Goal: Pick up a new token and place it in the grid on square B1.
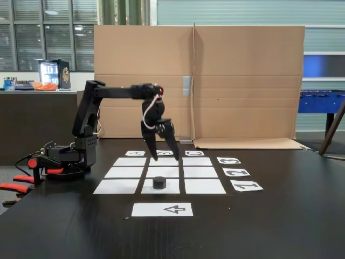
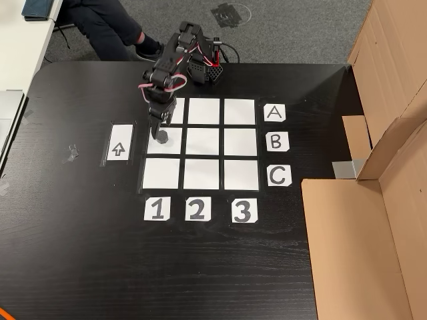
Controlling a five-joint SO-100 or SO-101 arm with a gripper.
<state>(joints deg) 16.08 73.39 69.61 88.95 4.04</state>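
Note:
The token (image 1: 159, 182) (image 2: 162, 139), a small black puck, lies on square B1 (image 1: 173, 188) (image 2: 174, 148), the middle square of the grid's (image 1: 200, 172) (image 2: 205, 141) front row in the fixed view. My gripper (image 1: 164, 156) (image 2: 159, 125) hangs open above the grid, a little behind and above the token in the fixed view. Nothing is between its fingers. In the other view the arm partly covers the squares of column 1.
A white sheet with a black arrow (image 1: 162, 209) (image 2: 120, 142) lies just outside the grid, beside B1. Paper labels 1 2 3 (image 1: 236, 172) (image 2: 195, 209) and A B C (image 2: 276, 141) border it. Cardboard walls (image 1: 242, 81) (image 2: 360, 233) stand behind. A person's legs (image 2: 107, 27) are near the arm's base (image 1: 64, 159).

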